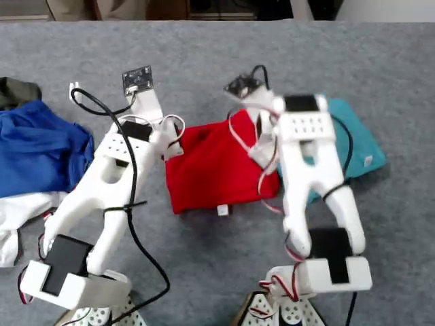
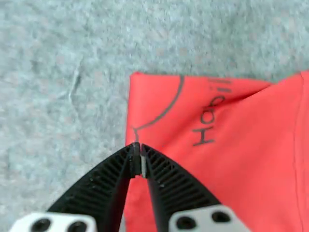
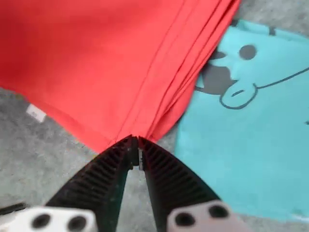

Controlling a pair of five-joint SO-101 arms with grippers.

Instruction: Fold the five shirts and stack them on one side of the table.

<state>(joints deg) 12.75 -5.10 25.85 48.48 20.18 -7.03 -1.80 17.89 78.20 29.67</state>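
Pinching the red shirt (image 1: 214, 166) at the high view's centre, the left gripper (image 2: 136, 162) and right gripper (image 3: 135, 153) each clamp a corner, and its fold looks nearly done. A teal shirt (image 1: 357, 146) lies folded at centre right, while a blue shirt (image 1: 37, 153), white shirt (image 1: 20, 210) and dark shirt (image 1: 17, 92) lie unfolded at the left edge.

Bright, even light from overhead washes the grey table (image 1: 204, 61), so the arms cast only soft, pale shadows beside them, a thin darker shadow hugs the near edge of the red shirt (image 1: 211, 170), and the room beyond the table's far edge lies dim.
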